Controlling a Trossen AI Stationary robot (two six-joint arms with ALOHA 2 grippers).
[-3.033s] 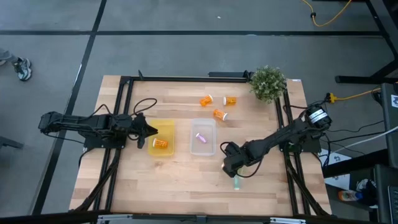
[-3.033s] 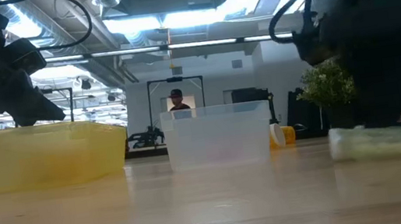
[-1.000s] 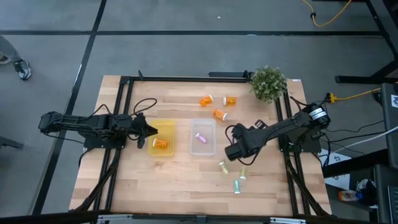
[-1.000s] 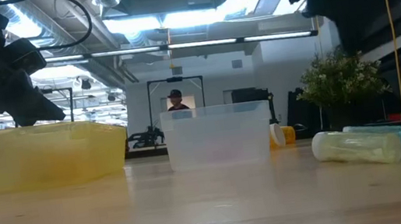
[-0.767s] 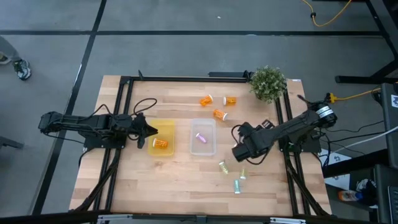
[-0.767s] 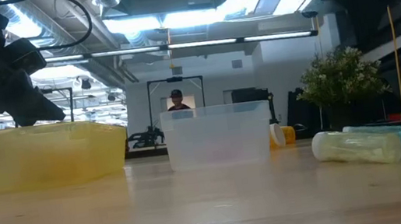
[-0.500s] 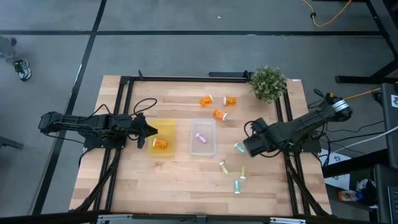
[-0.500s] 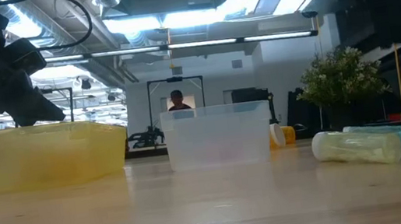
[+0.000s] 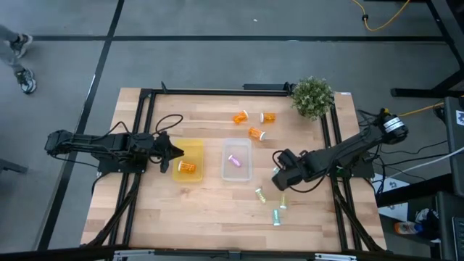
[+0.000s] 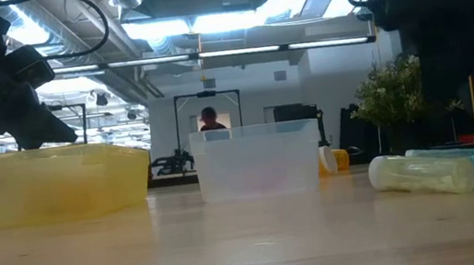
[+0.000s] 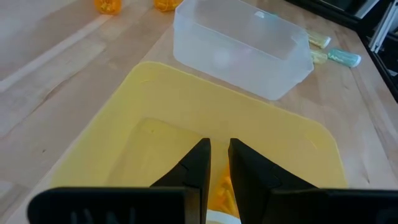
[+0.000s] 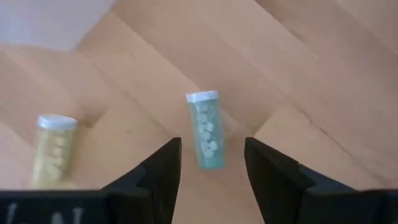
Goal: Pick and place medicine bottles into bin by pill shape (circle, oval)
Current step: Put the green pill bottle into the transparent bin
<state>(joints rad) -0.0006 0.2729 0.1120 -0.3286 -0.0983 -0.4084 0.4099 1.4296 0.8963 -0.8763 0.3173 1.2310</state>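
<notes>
My right gripper (image 12: 211,149) is open above the table, right of the clear bin (image 9: 236,159). A pale teal bottle (image 12: 205,127) with round pills lies on its side on the wood between and beyond the fingers, untouched. A yellowish-green bottle (image 12: 55,149) lies beside it. Three pale green bottles (image 9: 259,194) lie near the front. Three orange bottles (image 9: 257,133) lie at the back. My left gripper (image 11: 217,146) waits over the yellow bin (image 9: 188,161), almost shut, with a narrow gap, above an orange bottle (image 9: 187,167). A pale bottle (image 9: 234,160) lies in the clear bin.
A potted plant (image 9: 312,96) stands at the far right corner. A black frame rail (image 9: 217,90) runs along the table's far edge. Bare wood lies along the near edge (image 9: 203,217). A person (image 10: 209,118) shows far off in the room.
My right gripper drew back toward the table's right edge, uncovering the teal bottle lying on the wood. It then came back toward the left and now stands over that bottle. Some bottles near the front have shifted a little.
</notes>
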